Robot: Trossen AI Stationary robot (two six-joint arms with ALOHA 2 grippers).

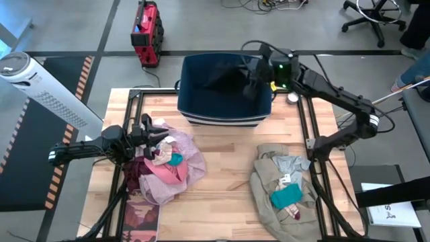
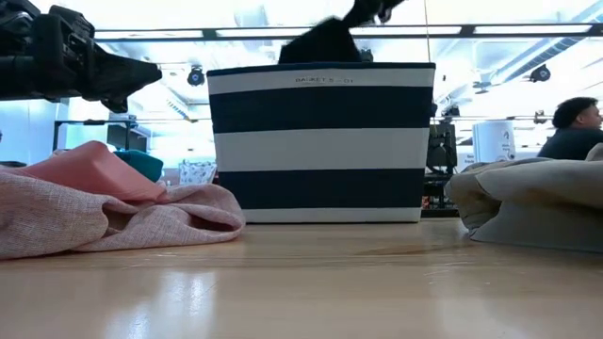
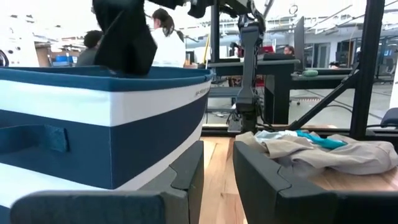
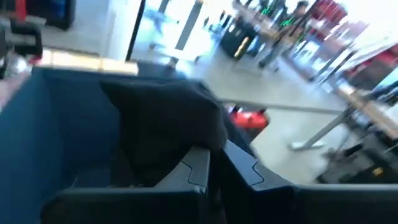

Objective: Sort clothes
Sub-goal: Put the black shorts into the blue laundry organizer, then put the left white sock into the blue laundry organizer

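- Two soft heaps we see: lilac-pink pile point(image 1: 164, 168), beige-khaki pile point(image 1: 282, 185).
- Right gripper point(image 1: 254, 82) pinches limp black garment point(image 1: 225, 75) over striped bin point(image 1: 225, 101).
- Left gripper point(image 1: 156, 131) above the lilac-pink pile, jaws parted.

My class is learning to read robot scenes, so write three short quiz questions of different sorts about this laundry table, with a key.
1. True or false: the right gripper holds a black garment over the bin.
2. What colour is the small piece lying on the beige pile? A red, B teal, C white.
3. Fill in: the left gripper hovers over the ___ pile.

Key: 1 true; 2 B; 3 pink.
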